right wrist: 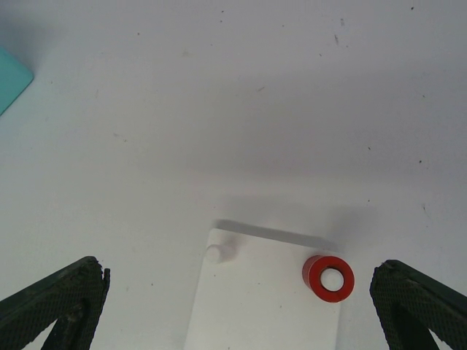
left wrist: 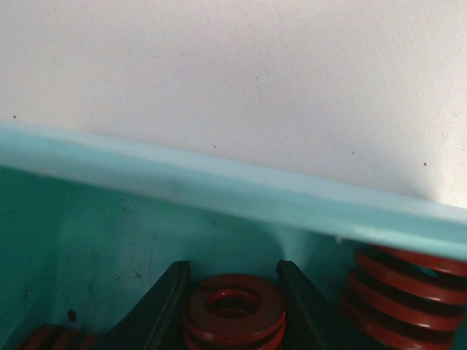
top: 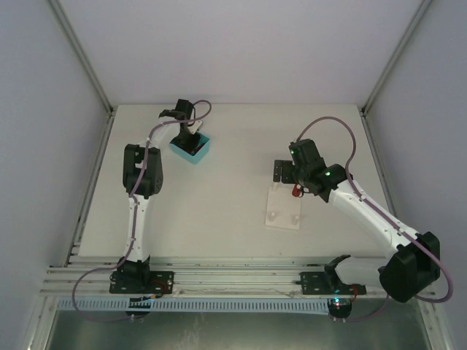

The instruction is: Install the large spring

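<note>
Left gripper pinches an upright spring in the bin, far-left of bench. Spring axis vertical. Right gripper is wide open and empty.

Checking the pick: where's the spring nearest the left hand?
Left wrist view, bottom centre: the red spring stands end-up inside the teal bin, between the left hand's fingers, with another spring to its right.
</note>
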`<state>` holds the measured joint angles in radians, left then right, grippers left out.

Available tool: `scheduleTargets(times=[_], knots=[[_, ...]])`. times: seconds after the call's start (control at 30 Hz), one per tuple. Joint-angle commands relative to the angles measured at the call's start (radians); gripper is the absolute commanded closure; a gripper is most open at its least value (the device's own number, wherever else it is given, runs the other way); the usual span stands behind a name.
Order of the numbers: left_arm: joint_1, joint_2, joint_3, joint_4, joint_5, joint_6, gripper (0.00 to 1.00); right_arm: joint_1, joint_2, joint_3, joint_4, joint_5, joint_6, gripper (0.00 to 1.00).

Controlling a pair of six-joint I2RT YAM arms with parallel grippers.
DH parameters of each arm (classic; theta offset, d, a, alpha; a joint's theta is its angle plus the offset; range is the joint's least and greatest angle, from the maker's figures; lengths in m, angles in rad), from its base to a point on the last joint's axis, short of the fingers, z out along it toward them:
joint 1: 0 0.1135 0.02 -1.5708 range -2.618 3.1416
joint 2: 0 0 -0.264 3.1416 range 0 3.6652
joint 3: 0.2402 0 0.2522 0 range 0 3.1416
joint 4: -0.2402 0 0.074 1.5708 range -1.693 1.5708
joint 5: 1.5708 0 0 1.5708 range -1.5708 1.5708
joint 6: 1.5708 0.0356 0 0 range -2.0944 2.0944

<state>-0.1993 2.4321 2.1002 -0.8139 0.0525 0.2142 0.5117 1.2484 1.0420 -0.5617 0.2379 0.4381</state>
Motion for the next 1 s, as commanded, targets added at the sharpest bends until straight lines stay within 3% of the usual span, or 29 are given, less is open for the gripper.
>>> scheduleTargets(times=[0.0,0.3,0.63,0.83,0.97], knots=[[0.006,-0.029,-0.021,0.032,0.024,0.007,0.87,0.004,-0.006,0.019,0.016,0.023,-0.016,0.01],[-0.008,-0.223,-0.168,0.232,0.017,-0.011,0.97,0.005,-0.034,-0.008,0.035,0.002,-0.003,0.01],[-0.053,-0.495,-0.402,0.528,0.018,-0.029,1.00,0.004,-0.073,-0.035,0.039,-0.082,0.040,0.01],[-0.150,-0.704,-0.656,0.745,0.060,0.036,1.00,0.004,-0.111,-0.013,-0.018,-0.154,0.050,0.01],[-0.270,-0.857,-0.931,0.946,0.068,0.112,1.00,0.001,-0.162,0.009,-0.081,-0.203,0.030,0.00]])
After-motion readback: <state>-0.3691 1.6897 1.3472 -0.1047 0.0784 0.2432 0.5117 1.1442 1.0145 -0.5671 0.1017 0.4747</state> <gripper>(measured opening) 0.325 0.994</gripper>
